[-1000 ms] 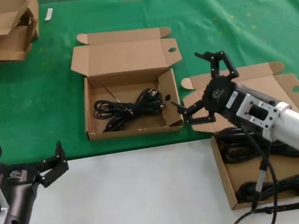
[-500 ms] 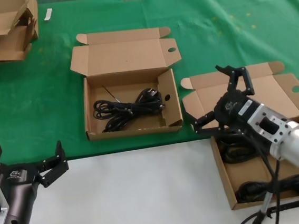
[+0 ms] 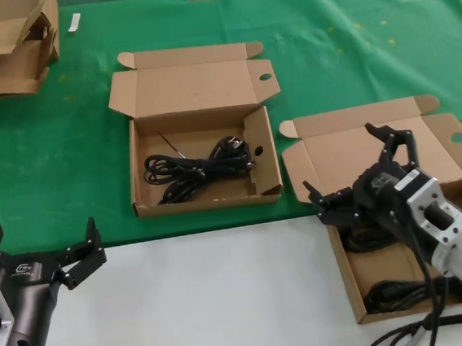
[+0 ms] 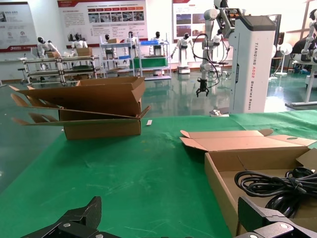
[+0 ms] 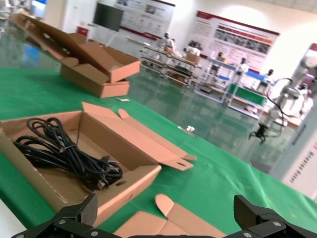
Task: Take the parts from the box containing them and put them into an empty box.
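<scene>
The box with the pierced partition wall [image 3: 259,150] lies mid-table, lid open, with one black cable bundle [image 3: 198,166] in it; the left wrist view shows that bundle [image 4: 277,182], the right wrist view too [image 5: 64,153]. At the right stands the box without a partition [image 3: 346,280], its holed lid [image 3: 457,136] folded back. It holds more black cables [image 3: 406,291]. My right gripper [image 3: 352,167] hovers open and empty over this box's far left corner. Over the white front edge at the left my left gripper [image 3: 41,240] waits, open and empty.
A stack of open brown cardboard [image 3: 6,47] boxes lies at the far left corner of the green mat [image 3: 349,39], also seen in the left wrist view [image 4: 99,109]. A white strip of table [image 3: 210,298] runs along the front.
My right gripper has drawn back from the middle box's right wall toward me and to the right, over the right box, staying open and empty. The left arm has not moved.
</scene>
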{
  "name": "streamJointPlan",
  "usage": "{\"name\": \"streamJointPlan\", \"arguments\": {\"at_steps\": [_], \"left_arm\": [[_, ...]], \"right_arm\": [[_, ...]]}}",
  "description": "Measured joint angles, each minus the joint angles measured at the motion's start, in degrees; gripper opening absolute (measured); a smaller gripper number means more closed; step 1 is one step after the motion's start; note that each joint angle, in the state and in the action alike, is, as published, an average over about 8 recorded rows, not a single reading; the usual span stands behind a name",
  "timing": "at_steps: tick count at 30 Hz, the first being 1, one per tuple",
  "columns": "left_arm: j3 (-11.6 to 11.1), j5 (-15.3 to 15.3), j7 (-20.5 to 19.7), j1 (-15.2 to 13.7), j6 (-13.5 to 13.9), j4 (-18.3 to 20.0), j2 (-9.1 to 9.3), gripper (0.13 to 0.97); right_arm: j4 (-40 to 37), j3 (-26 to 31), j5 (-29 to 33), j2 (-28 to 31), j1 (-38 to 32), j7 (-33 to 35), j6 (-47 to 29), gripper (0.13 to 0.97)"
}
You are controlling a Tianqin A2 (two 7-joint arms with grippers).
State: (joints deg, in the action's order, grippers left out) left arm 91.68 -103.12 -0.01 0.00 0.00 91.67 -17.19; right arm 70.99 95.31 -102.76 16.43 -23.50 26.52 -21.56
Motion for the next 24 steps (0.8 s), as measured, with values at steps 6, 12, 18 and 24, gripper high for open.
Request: {"name": "streamJointPlan", "arguments": {"at_steps": [6,12,18,24], "left_arm": [[0.0,0.0,0.02,0.0,0.0,0.0,0.0,0.966],[0.0,0.0,0.03,0.0,0.0,0.0,0.0,0.966],[0.0,0.0,0.01,0.0,0.0,0.0,0.0,0.966],[0.0,-0.01,0.01,0.0,0.0,0.0,0.0,0.966]], "right_arm": [[3.01,-0.53,-0.05,0.11,3.4,-3.88,3.16,0.966],[6.01,-1.06,-0.11,0.22,6.81,-7.72,6.28,0.966],[9.02,-1.59,-0.16,0.33,10.24,-11.54,9.37,0.966],[12.0,-2.11,-0.21,0.44,13.62,-15.4,12.51,0.966]]}}
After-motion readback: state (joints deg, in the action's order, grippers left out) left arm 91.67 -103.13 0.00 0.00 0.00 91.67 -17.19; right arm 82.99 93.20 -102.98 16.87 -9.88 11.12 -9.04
